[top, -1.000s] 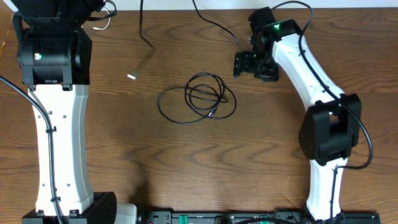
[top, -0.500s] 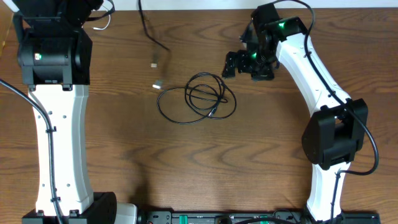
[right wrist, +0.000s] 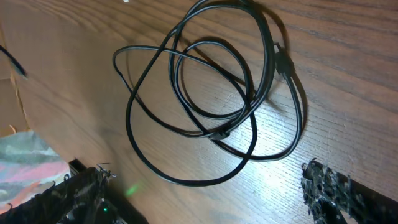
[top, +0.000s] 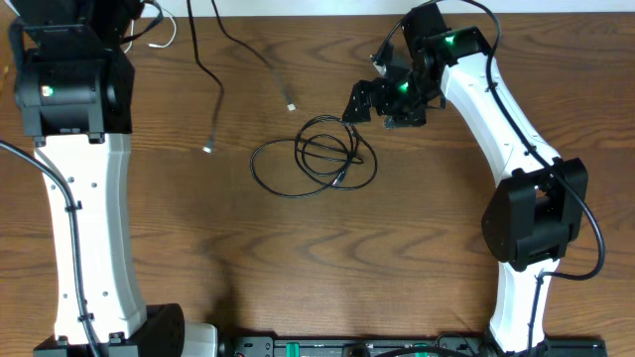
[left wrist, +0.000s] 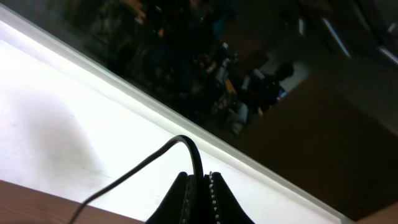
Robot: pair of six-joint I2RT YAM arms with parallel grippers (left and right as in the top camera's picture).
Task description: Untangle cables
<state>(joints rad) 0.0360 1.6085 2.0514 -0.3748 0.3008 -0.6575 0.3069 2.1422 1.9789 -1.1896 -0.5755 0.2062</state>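
Left pincer (left wrist: 200, 186): clamping tight on lifted black cable (top: 213, 61), dangling toward 11 o'clock.
Right pincer (top: 372, 104): gaping wide, hovering at 1 o'clock of coiled black cable (top: 313, 159).
Progress: coil lying looped mid-tabletop (top: 298, 258), awaiting untangling.

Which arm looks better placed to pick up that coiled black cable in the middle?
Right. The right gripper is open and hovers beside the coiled black cable, which fills its wrist view. The left gripper is shut on a second black cable, far from the coil.
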